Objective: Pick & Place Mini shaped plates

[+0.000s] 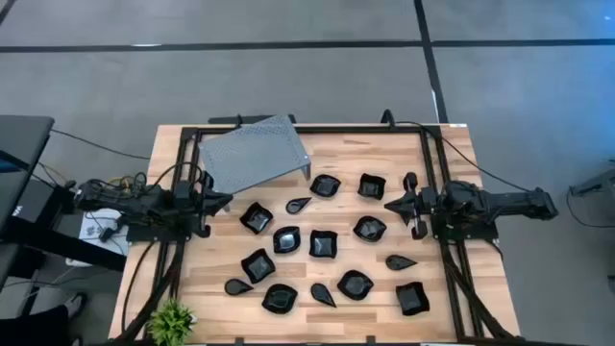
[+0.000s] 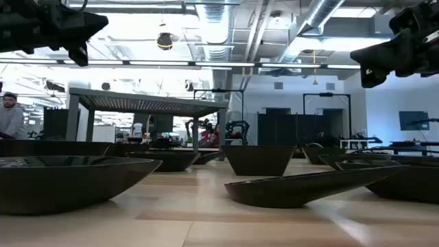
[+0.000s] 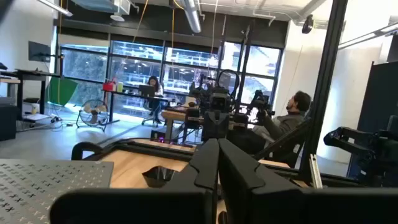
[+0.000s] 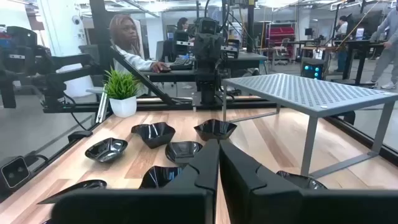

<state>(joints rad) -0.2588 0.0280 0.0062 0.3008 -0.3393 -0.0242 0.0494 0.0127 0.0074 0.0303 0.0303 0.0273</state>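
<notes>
Inspection of my position: my left gripper (image 1: 223, 201) sits at the left edge of the tabletop (image 1: 452, 288), jaws pressed together and holding nothing, its tip just beside the lower left corner of the grey perforated stand (image 1: 255, 154). My right gripper (image 1: 392, 205) sits at the right side, jaws likewise closed flat and empty, pointing inward toward the middle. In the low view both arms hang above the wood, clear of everything on it. The small black plates (image 1: 323, 243) lie scattered across the middle and near half of the tabletop, apart from one another, in squarish, round and teardrop shapes; I count 14 from above. 1 squarish plate (image 1: 372, 185) lies near my right gripper's tip, and another (image 1: 256, 217) lies near my left gripper. The stand occupies the far left portion, with 1 plate (image 1: 325, 185) just beside its right leg. A small potted plant (image 1: 171, 320) stands at the near left corner. People sit at desks in the room beyond.
</notes>
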